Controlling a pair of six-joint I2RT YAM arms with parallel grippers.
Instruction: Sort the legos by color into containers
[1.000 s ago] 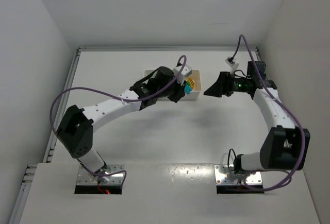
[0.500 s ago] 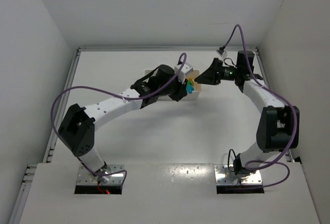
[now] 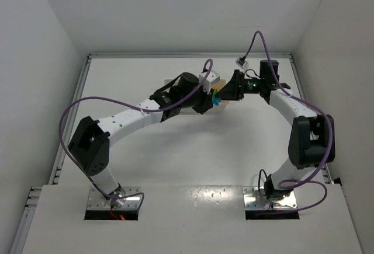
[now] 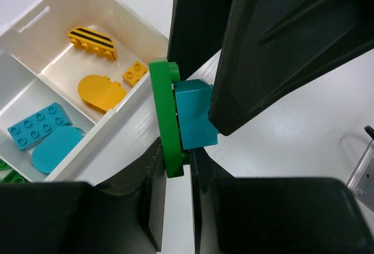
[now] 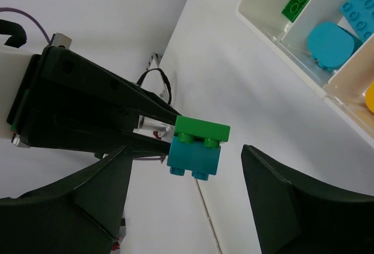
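Observation:
My left gripper (image 4: 175, 163) is shut on a small clump: a flat green lego (image 4: 165, 119) with a cyan-blue lego (image 4: 196, 114) stuck to it. It holds the clump in the air just off the white tray's (image 4: 125, 117) right end. My right gripper (image 5: 187, 198) is open, and the clump (image 5: 198, 143) hangs between its spread fingers, which are starting to close on it. In the top view the two grippers meet at the clump (image 3: 215, 98). The tray's compartments hold yellow legos (image 4: 100, 90), cyan-blue legos (image 4: 35, 127) and a green lego (image 5: 302, 0).
The left arm (image 3: 134, 117) lies across most of the tray (image 3: 168, 82) in the top view. White walls close the table at the back and on both sides. A purple cable (image 3: 257, 44) loops above the right wrist.
My right gripper has swung left and towards the back, up to the left gripper, so its open fingers now stand either side of the clump. The left gripper has barely moved.

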